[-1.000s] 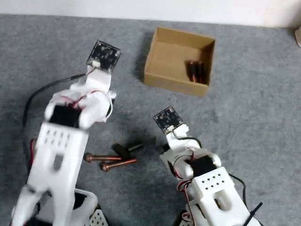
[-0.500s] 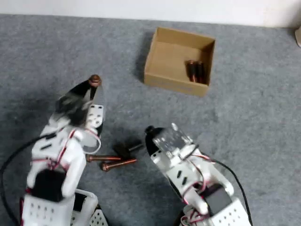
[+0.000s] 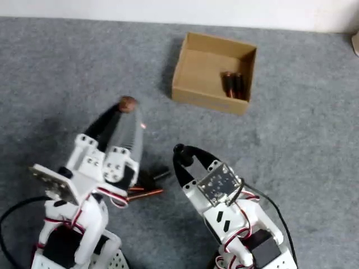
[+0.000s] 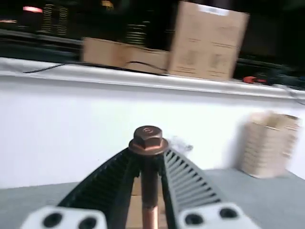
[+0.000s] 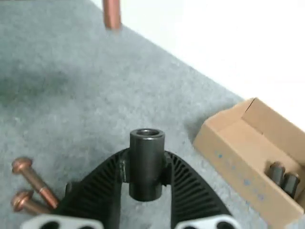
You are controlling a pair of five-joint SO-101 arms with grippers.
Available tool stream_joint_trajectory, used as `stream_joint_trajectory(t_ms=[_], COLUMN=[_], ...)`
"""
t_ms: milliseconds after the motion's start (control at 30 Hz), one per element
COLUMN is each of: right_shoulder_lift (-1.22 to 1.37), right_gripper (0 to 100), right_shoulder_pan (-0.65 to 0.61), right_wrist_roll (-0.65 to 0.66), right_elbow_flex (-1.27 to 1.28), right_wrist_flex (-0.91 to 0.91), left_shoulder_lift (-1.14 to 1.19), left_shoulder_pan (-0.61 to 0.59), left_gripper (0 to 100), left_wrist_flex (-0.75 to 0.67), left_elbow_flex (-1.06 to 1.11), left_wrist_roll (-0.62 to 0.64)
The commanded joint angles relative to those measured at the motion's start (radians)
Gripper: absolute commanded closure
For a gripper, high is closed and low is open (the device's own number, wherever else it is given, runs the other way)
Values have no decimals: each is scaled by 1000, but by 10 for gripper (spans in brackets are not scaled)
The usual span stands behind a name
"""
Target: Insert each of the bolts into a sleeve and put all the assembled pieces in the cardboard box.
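My left gripper (image 3: 124, 112) is raised on the left of the high view, shut on a copper bolt (image 4: 148, 164) held upright, its hex head (image 3: 127, 103) on top. My right gripper (image 3: 180, 156) stands mid-table, shut on a black sleeve (image 5: 146, 162) with its open bore facing up. The held bolt's shank tip (image 5: 112, 14) shows far off in the right wrist view. Two loose copper bolts (image 5: 29, 188) lie on the carpet between the arms, with a dark sleeve (image 3: 157, 175) beside them. The cardboard box (image 3: 212, 72) at the back holds two assembled pieces (image 3: 234, 85).
Grey carpet (image 3: 297, 140) covers the table, with free room to the right and back left. A white wall (image 4: 71, 124) runs behind. A ribbed beige container (image 4: 267, 143) stands far off in the left wrist view.
Both arms have swung up from a downward pose. The left gripper now holds the bolt head up and has shifted right; the right gripper has turned to hold its sleeve upright.
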Motion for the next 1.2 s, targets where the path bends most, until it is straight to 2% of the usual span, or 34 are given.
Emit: stream_joint_trajectory(t_ms=[0,167,267,400,733,1167], right_shoulder_lift=[-13,-13,-13,-13,-13,-13], right_gripper=[993,993,993,993,993,993], right_shoulder_pan=[-5,-5,-5,-5,-5,-7], right_wrist_roll=[8,-66,-71,-72,-75,-77], right_elbow_flex=[-12,-13,-12,-15,-21,-67], right_wrist_flex=[-51,-51,-51,-51,-51,-48], left_shoulder_lift=[-5,-4,-4,-4,-4,-4], left_shoulder_pan=[197,286,286,278,278,274], left_gripper=[994,993,993,992,992,992], left_wrist_flex=[-15,-35,-57,-60,-64,-66], left_elbow_flex=[-2,16,19,47,148,156], left_wrist_roll=[-60,-63,-58,44,35,35])
